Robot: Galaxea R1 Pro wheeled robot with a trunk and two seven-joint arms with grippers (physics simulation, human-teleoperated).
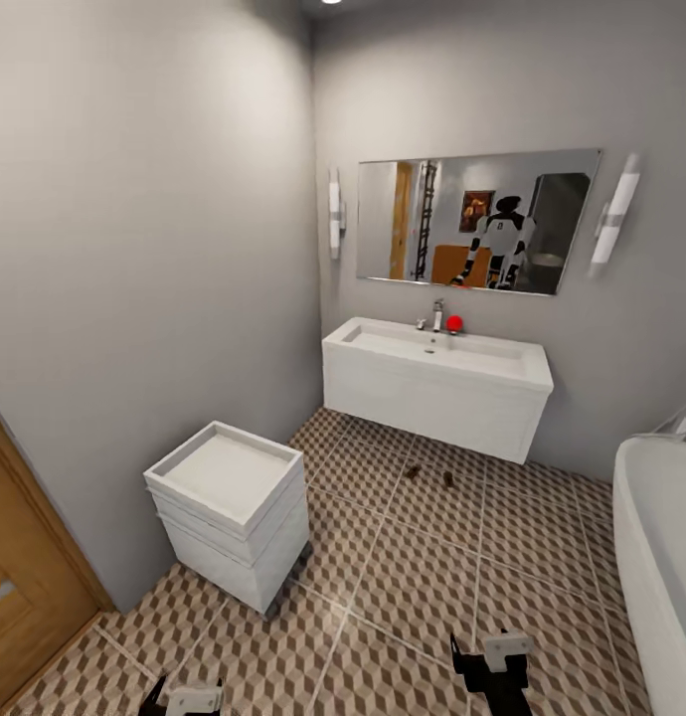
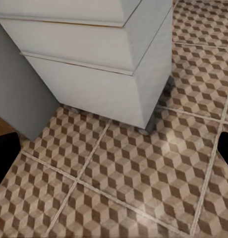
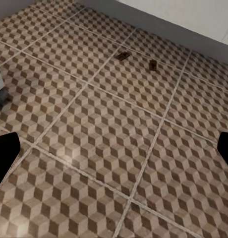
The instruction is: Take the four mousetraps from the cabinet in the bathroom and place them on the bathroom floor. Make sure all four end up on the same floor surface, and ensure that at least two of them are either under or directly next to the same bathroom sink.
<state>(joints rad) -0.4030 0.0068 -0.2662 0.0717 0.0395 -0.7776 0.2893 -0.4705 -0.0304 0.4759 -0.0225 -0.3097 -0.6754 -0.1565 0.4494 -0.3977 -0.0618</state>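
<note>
Two mousetraps (image 1: 412, 471) (image 1: 447, 479) lie side by side on the cube-patterned bathroom floor (image 1: 423, 587), just in front of the white bathroom sink (image 1: 437, 373) on its vanity. In the right wrist view the same small brown boards (image 3: 123, 56) (image 3: 152, 65) rest on a tile ahead of my right gripper (image 3: 114, 153), which is open and empty. My left gripper (image 2: 114, 153) is also open and empty, low over the tiles near the white drawer cabinet (image 2: 94, 64). Both grippers (image 1: 184, 699) (image 1: 494, 664) hang at the head view's lower edge. The cabinet is in view.
The white drawer cabinet (image 1: 229, 507) stands against the left wall. A white bathtub (image 1: 661, 567) fills the right side, and a wooden door (image 1: 25, 587) is at the near left. A mirror (image 1: 477, 221) hangs above the sink, with a red object (image 1: 454, 323) by the tap.
</note>
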